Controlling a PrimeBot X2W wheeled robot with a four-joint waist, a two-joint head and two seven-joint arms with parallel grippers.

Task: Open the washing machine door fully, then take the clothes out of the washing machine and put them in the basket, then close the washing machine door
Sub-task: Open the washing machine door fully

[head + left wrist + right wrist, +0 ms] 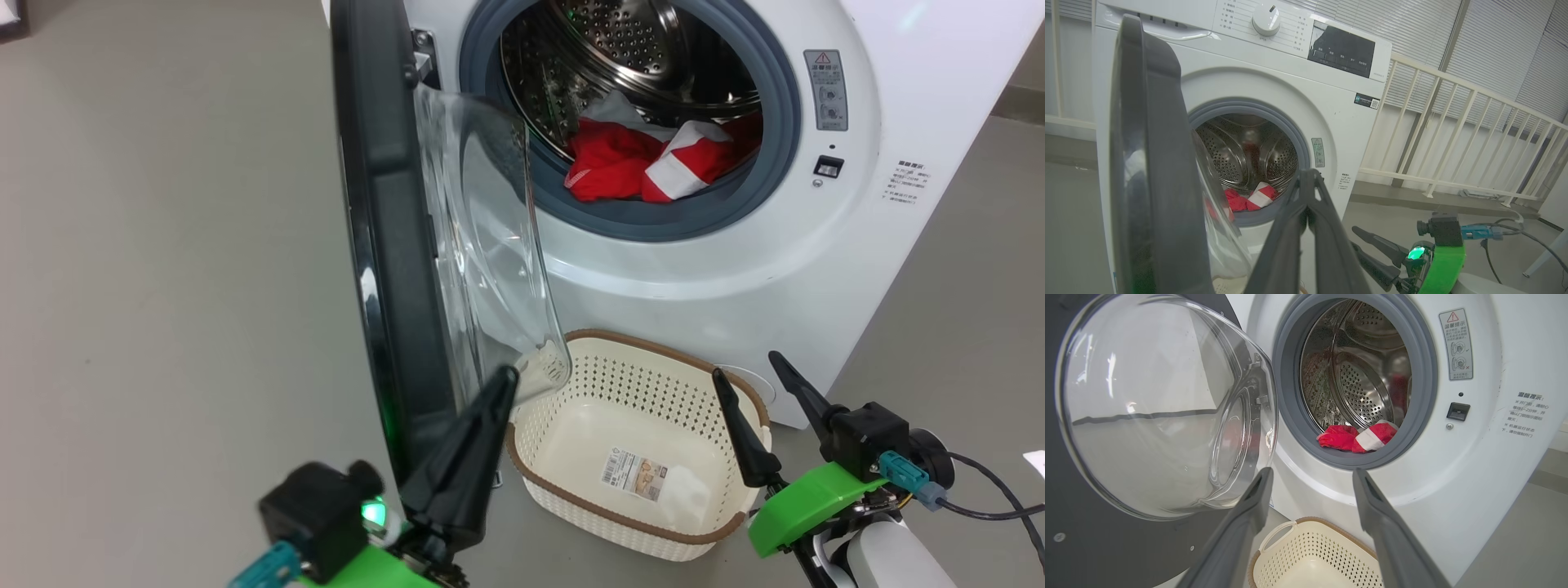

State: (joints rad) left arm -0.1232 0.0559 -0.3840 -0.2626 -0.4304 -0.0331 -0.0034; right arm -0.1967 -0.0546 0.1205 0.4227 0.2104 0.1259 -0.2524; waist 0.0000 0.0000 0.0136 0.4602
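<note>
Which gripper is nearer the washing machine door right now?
Left. The left gripper, shut, is at the washing machine door, near its lower edge; the right gripper, open, is by the basket's right rim.

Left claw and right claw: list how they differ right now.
The left claw is shut, fingers pressed together; the right claw is open, fingers spread apart. The left claw points up beside the lower edge of the washing machine door; the right claw stands by the basket, away from the door. Both have long dark fingers on green mounts, and neither holds anything.
</note>
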